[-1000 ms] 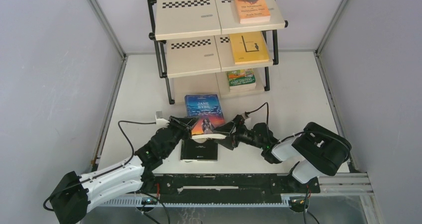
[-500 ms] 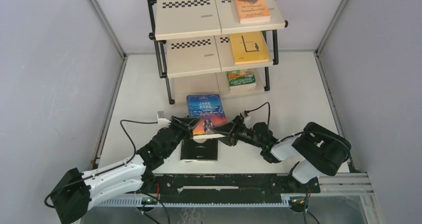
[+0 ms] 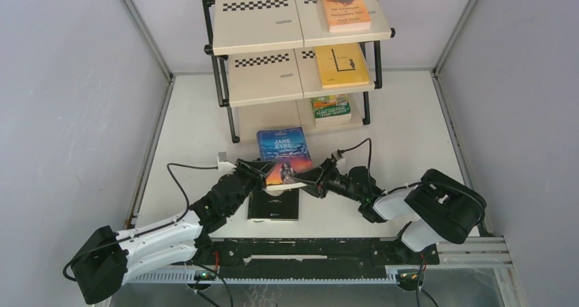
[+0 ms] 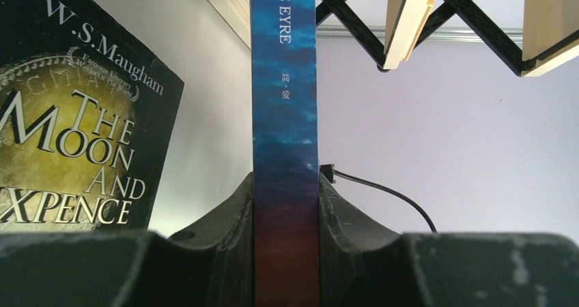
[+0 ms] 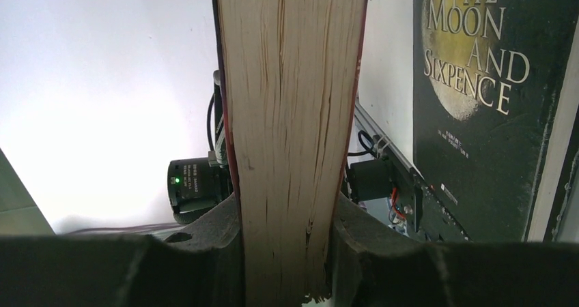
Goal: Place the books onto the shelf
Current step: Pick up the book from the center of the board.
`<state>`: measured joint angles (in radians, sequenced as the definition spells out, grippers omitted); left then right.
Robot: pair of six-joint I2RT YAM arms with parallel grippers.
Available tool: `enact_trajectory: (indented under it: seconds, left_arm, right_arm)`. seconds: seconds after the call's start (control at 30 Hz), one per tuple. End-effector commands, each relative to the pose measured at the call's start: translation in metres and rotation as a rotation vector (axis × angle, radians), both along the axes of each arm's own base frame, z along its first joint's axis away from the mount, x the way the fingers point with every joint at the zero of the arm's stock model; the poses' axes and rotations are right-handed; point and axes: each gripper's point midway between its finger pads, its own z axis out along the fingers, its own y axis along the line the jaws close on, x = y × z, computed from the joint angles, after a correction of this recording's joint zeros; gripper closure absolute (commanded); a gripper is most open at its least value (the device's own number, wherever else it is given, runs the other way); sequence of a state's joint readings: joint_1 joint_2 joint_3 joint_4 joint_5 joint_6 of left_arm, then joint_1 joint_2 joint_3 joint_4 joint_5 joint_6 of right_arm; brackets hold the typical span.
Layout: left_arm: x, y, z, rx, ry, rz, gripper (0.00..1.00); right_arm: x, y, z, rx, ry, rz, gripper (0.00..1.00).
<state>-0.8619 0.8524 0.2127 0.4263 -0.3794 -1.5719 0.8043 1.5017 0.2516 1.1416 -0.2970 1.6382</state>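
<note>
The blue "Jane Eyre" book point(image 3: 281, 149) is held between both grippers over the middle of the table. My left gripper point(image 3: 263, 172) is shut on its near left corner; in the left wrist view the blue spine point(image 4: 285, 116) sits pinched between both fingers point(image 4: 232, 218). My right gripper point(image 3: 300, 178) is shut on the near right side, its pads pressed against the page edge point(image 5: 290, 116). Under them a black moon book point(image 3: 274, 206) lies flat. The shelf point(image 3: 259, 31) stands at the back with an orange book point(image 3: 345, 8) on top, a yellow book point(image 3: 341, 65) below and a green book point(image 3: 331, 108) lowest.
The left halves of the upper shelf boards point(image 3: 263, 76) are bare. Grey walls close in the table on the left, right and back. A black rail point(image 3: 307, 252) runs along the near edge by the arm bases.
My right gripper has closed onto the page edge of the Jane Eyre book. My right gripper has shifted slightly toward the shelf.
</note>
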Motion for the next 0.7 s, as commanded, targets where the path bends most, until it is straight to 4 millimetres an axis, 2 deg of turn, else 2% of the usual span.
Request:
enact_trajectory:
  seconds: [0.0, 0.13, 0.47, 0.67]
  left_arm:
    - [-0.005, -0.024, 0.118, -0.246, -0.226, -0.087, 1.00]
    - [-0.006, -0.025, 0.117, -0.205, -0.240, -0.100, 0.97]
    - [-0.010, -0.028, 0.101, -0.110, -0.225, -0.133, 0.63]
    - [-0.011, -0.031, 0.098, -0.092, -0.223, -0.151, 0.49]
  right_arm:
    - [0.011, -0.004, 0.027, 0.021, -0.142, -0.037, 1.00]
    - [0.014, -0.008, 0.025, -0.001, -0.168, -0.037, 1.00]
    - [0.027, -0.028, 0.031, -0.019, -0.245, -0.065, 1.00]
    - [0.036, -0.045, 0.043, -0.035, -0.303, -0.095, 1.00]
